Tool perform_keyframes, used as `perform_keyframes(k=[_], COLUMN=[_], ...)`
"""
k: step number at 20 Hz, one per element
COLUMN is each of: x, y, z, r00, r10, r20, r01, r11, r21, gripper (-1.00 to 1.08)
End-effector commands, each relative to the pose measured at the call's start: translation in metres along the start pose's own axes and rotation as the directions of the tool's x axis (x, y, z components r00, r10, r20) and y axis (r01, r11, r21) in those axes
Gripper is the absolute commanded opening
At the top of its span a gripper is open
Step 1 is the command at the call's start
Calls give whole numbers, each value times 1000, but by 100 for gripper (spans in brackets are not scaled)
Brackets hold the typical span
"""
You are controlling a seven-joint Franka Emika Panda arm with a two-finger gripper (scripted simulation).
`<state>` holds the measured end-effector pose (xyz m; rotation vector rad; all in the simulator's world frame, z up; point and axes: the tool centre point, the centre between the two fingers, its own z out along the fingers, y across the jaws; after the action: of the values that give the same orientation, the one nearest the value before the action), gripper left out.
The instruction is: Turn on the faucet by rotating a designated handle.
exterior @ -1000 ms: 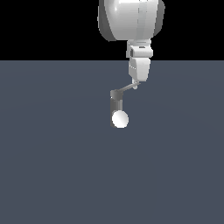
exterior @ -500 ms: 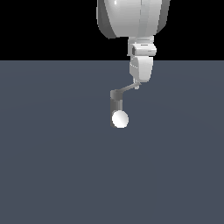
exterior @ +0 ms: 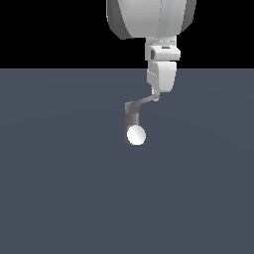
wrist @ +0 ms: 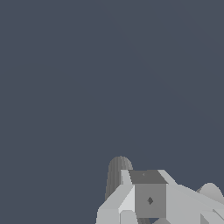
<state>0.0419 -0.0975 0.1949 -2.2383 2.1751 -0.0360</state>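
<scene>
Faucet (exterior: 131, 118) is standing upright near the middle of the dark grey worktop (exterior: 59, 188) in the exterior view, a single small grey post with a darker cap. One bright white ball (exterior: 136, 135) is showing at its lower part, in front of the post. One handle (exterior: 143, 102), a thin light-grey bar, is jutting from the cap up toward the exterior view's right, and its far end is meeting the lower tip of the gripper (exterior: 157, 95).

One white robot arm (exterior: 151, 17) is hanging down from above, and its gripper is sitting right at the handle's end, apparently touching it. Whether the jaws are spread or closed is something I cannot tell, since the fingers are too small and merged here.

From the wrist, a ribbed grey cylinder (wrist: 117, 175) is rising behind a blocky light-grey gripper body (wrist: 148, 197), with another rounded grey form (wrist: 211, 192) at the edge. Neither ball nor bar is identifiable there.
</scene>
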Motion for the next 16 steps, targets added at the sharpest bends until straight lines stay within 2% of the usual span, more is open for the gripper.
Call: perform_keyframes(k=[1, 2, 3, 16], x=[9, 9, -1, -22], y=[19, 19, 4, 46], z=[12, 12, -2, 6], r00=[1000, 1000, 1000, 1000], r10=[14, 14, -2, 7], r20=[2, 2, -1, 1], r01=[-14, -14, 2, -7], r11=[999, 999, 1000, 1000], r21=[-30, -30, 3, -16], gripper=[-100, -100, -100, -100])
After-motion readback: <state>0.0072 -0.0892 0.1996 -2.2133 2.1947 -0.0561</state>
